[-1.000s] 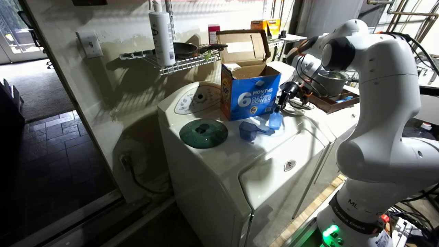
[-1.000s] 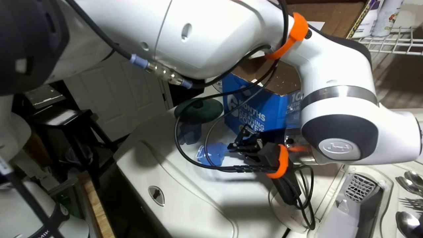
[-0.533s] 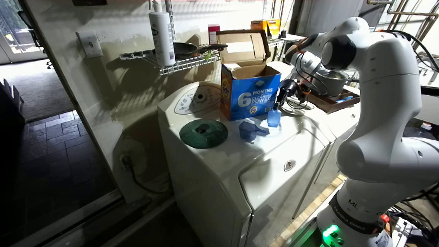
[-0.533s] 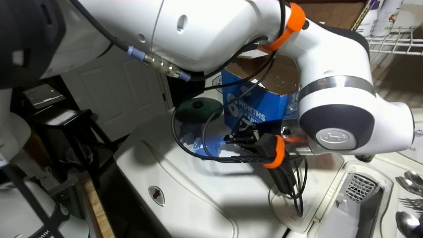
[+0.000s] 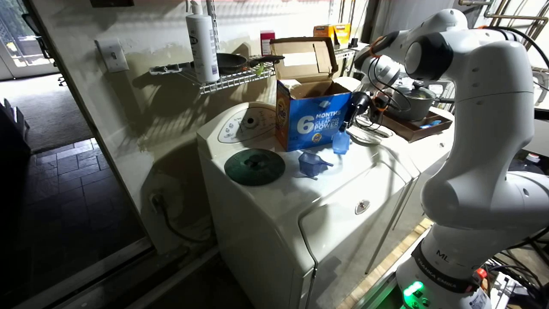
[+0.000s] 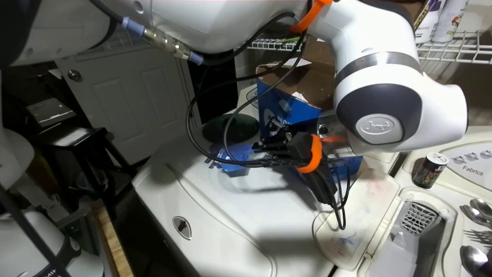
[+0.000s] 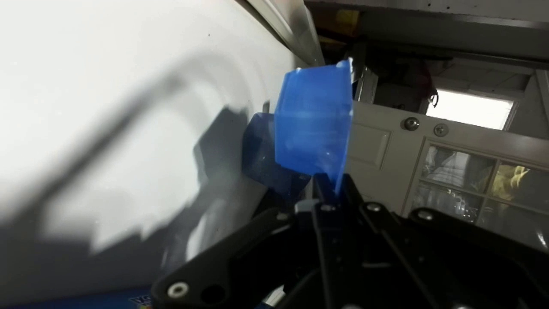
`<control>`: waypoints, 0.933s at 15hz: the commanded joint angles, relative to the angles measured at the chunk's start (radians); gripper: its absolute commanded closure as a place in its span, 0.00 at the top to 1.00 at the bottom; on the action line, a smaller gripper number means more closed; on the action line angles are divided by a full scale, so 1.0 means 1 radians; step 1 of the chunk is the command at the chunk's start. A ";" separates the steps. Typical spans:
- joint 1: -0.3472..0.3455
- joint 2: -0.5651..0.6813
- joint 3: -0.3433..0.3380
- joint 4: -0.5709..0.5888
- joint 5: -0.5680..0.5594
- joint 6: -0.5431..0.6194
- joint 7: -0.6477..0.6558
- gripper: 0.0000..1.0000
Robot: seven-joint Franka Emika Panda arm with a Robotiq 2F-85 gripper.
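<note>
In an exterior view, a green lid [image 5: 254, 170] sits near left on the worktop [image 5: 291, 197], a blue scoop [image 5: 309, 164] to its right. Farther back, the jaws hold a second scoop [image 5: 341, 143] by its handle above the worktop, beside a cardboard box [image 5: 319, 122].

Two blue scoops [image 5: 341, 143] [image 5: 310, 164], one blue box [image 5: 313, 120] and one green lid [image 5: 255, 171] are mid-frame in an exterior view. One pot [image 5: 420, 108] is upper right; one pan [image 5: 231, 63], upper left.
</note>
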 commanded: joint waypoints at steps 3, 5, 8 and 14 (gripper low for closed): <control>0.056 -0.119 -0.020 -0.130 0.003 0.050 -0.033 0.02; 0.071 -0.158 -0.031 -0.181 0.012 0.103 -0.035 0.02; 0.097 -0.216 -0.044 -0.260 0.024 0.194 -0.037 0.02; 0.123 -0.320 -0.076 -0.377 0.043 0.220 -0.036 0.02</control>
